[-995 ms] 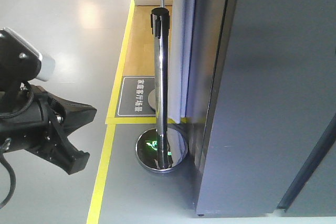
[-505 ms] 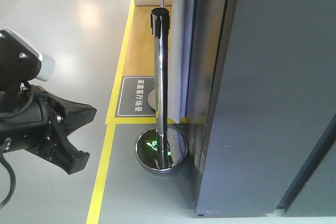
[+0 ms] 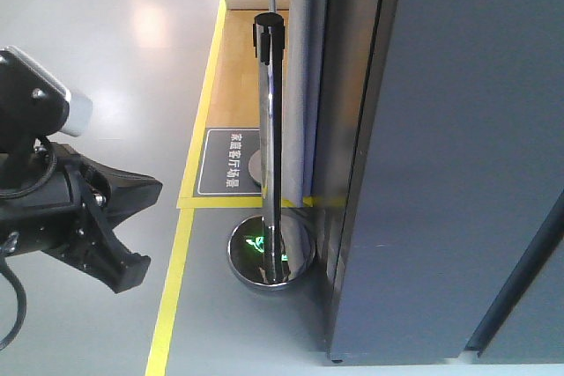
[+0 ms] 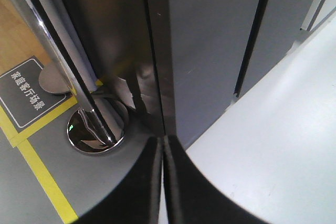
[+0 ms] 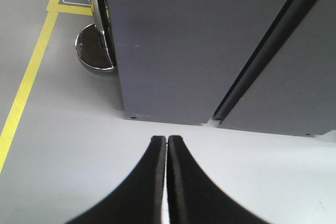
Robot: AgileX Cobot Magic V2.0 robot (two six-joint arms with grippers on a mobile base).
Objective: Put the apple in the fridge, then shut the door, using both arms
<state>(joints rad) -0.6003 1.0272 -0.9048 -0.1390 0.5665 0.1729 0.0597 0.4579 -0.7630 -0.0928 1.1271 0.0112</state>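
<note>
- Two grippers, left gripper (image 4: 161,145) and right gripper (image 5: 166,145), both clenched empty over bare floor (image 5: 63,145).
- Fridge (image 5: 173,45), its door (image 3: 458,156) flush, stands just ahead of both.
- Chrome stanchion (image 3: 270,156) flanks its left edge.

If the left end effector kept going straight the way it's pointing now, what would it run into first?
Most likely the fridge: the left end effector, fingers shut, points at its dark grey corner edge. The chrome stanchion post stands off to the side. The gap between them is hard to judge.

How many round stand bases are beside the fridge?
2: a chrome dome base at the fridge corner, a flat disc behind it by the floor sign. Others may be hidden.
</note>
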